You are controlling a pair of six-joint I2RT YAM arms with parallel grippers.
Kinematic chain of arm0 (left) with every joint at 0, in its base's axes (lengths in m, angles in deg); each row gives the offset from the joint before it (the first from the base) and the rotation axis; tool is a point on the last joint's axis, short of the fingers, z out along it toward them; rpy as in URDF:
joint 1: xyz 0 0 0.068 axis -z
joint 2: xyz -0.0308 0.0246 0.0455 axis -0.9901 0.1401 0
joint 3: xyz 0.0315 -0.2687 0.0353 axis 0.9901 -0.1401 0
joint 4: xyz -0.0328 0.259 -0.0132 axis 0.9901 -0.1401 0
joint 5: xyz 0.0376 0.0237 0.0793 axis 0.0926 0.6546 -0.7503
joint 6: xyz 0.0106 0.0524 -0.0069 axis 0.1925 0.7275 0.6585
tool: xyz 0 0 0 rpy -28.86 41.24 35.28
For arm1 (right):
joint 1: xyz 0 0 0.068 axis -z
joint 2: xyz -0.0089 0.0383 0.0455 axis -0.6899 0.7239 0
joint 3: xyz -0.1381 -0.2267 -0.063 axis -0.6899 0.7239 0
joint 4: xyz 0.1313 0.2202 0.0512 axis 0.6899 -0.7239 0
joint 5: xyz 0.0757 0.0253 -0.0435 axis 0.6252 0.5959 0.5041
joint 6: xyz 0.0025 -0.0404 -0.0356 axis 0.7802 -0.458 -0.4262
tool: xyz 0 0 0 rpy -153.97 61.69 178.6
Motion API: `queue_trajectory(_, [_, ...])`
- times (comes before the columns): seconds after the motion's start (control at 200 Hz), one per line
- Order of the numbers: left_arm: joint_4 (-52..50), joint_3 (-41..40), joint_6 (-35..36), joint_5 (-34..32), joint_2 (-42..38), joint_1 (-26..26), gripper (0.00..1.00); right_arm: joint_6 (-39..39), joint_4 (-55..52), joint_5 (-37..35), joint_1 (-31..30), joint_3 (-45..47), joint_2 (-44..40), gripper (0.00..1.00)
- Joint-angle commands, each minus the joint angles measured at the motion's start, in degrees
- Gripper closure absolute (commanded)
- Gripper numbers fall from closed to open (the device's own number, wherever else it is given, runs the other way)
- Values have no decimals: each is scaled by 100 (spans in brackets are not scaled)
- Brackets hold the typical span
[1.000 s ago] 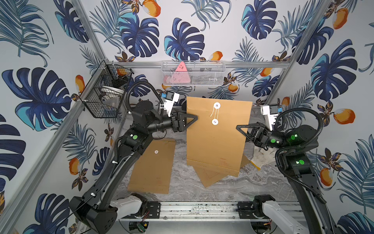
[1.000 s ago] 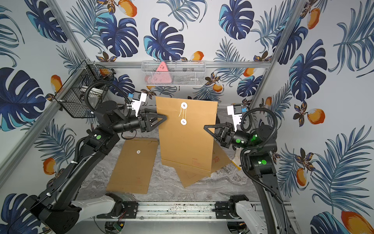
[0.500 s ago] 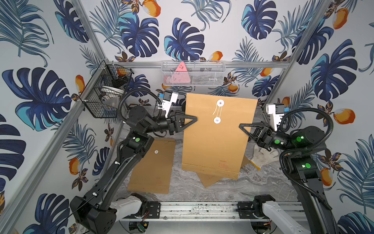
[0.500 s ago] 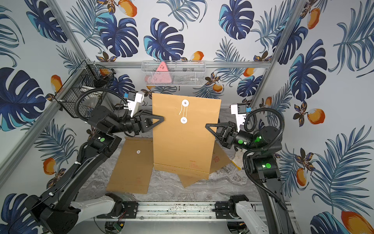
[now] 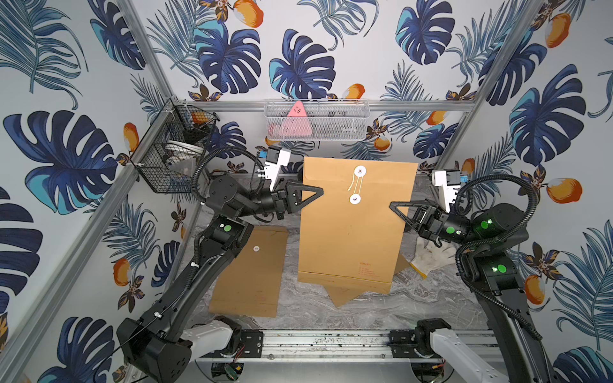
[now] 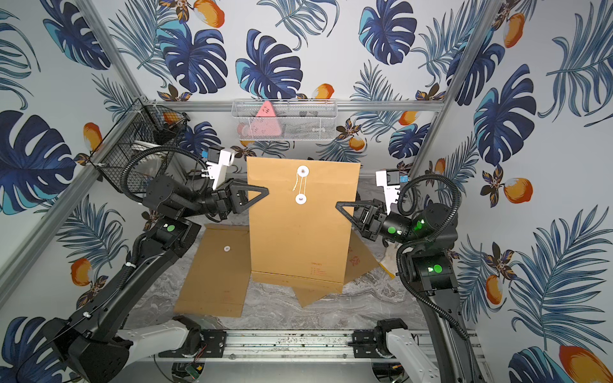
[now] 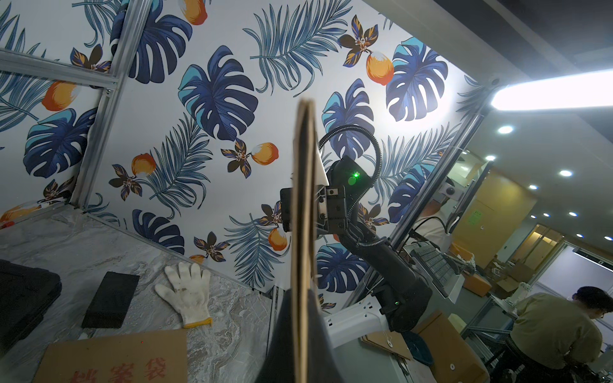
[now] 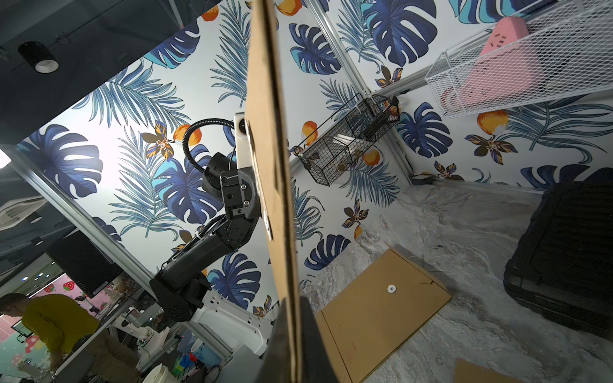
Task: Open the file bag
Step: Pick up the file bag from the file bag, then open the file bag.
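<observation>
The file bag (image 5: pixel 355 232) is lifted off the table (image 5: pixel 414 298) above its middle, with its buttoned face turned up to the camera in both top views. The left tool (image 5: pixel 319 192) is clamped on its left edge and the right tool (image 5: pixel 393 204) on its right edge, both in the bag's upper half. It is a stiff brown kraft rectangle with a fold line near its lower end. Two white discs (image 5: pixel 360 171) are joined by a pale string (image 5: pixel 353 184). It hides most of a spare bag (image 5: pixel 348 293) below; another bag (image 5: pixel 248 275) lies flat toward the table's left edge. A white glove (image 5: pixel 428 258) is partly covered by the right arm.

In the left wrist view the file bag (image 7: pixel 303 232) shows edge-on as a thin double layer, pinched between the left tool (image 7: pixel 298 338)'s dark fingers. The fingers' bases are cut off by the frame. A knit glove (image 7: pixel 189 291) and a black block (image 7: pixel 111 298) lie on the marbled table.

In the right wrist view the file bag (image 8: pixel 272 165) is again edge-on, gripped in the right tool (image 8: pixel 292 341). It covers part of the left tool (image 8: pixel 247 189) beyond.
</observation>
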Motion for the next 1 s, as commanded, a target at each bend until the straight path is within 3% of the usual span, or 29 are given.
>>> queue_trajectory(0.0, [-116,27,231,-47,-88,-5,100,19,56,-225,-7,-8,29,100])
queue_trajectory(0.05, [-593,105,553,-193,-144,-3,100,-328,-443,-420,-7,-92,21,81])
queue_trajectory(0.175, [-2394,466,1709,-949,-281,-3,100,-1248,-2015,-1414,-7,-716,37,19])
queue_trajectory(0.215, [-3092,640,2108,-1290,-290,7,100,-1355,-2264,-1679,-7,-831,59,7])
queue_trajectory(0.255, [-3548,753,2387,-1714,-314,46,100,-1391,-2368,-1830,-7,-879,81,1])
queue_trajectory(0.415, [-4773,996,3206,-3383,-458,556,100,-978,-2119,-2075,-70,-797,233,3])
queue_trajectory(0.57, [-5051,887,3438,-4648,-554,1246,100,-806,-2097,-2894,-752,-738,452,6])
queue_trajectory(0.801, [-4806,515,3312,-5525,-653,1923,100,-513,-1937,-4690,-2522,-762,897,16])
queue_trajectory(0.996, [-4766,439,3269,-5796,-643,2180,100,-174,-1550,-5466,-3560,-786,1358,27])
